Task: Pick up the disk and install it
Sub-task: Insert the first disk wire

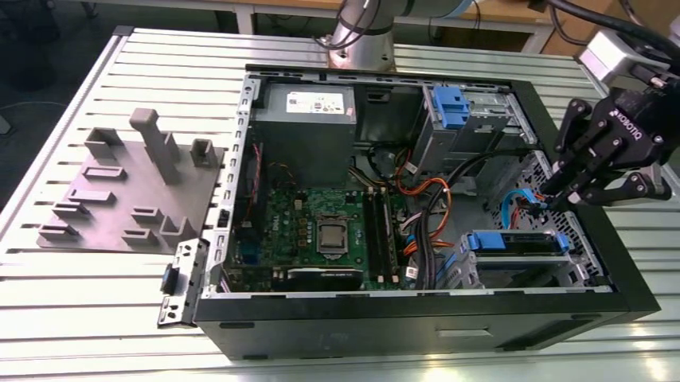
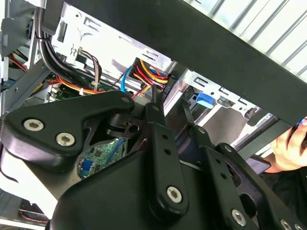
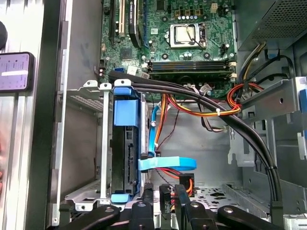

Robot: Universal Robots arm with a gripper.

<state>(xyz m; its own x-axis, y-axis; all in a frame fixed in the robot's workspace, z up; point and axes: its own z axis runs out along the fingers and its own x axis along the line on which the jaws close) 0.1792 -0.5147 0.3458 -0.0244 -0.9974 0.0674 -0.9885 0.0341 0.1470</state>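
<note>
Most of the job is looking done, imo. The disk (image 3: 125,143) is sitting edge-on inside the drive cage (image 3: 81,139) at the front corner of the PC case (image 1: 425,314), w/ its blue rails showing at both ends.

The tool (image 1: 561,199) is hovering over the case edge on the exterior view's right, near the cage but not touching the disk. Its fingers (image 2: 154,103) are standing slightly apart w/ nothing between them.

A blue cable (image 3: 168,163) is lying right at the disk's connector side; can't tell if it's plugged in. So pickup and placing are looking finished, and prob. only seating or cabling is remaining, if anything. The case is resting on the slatted bench (image 1: 85,318).
</note>
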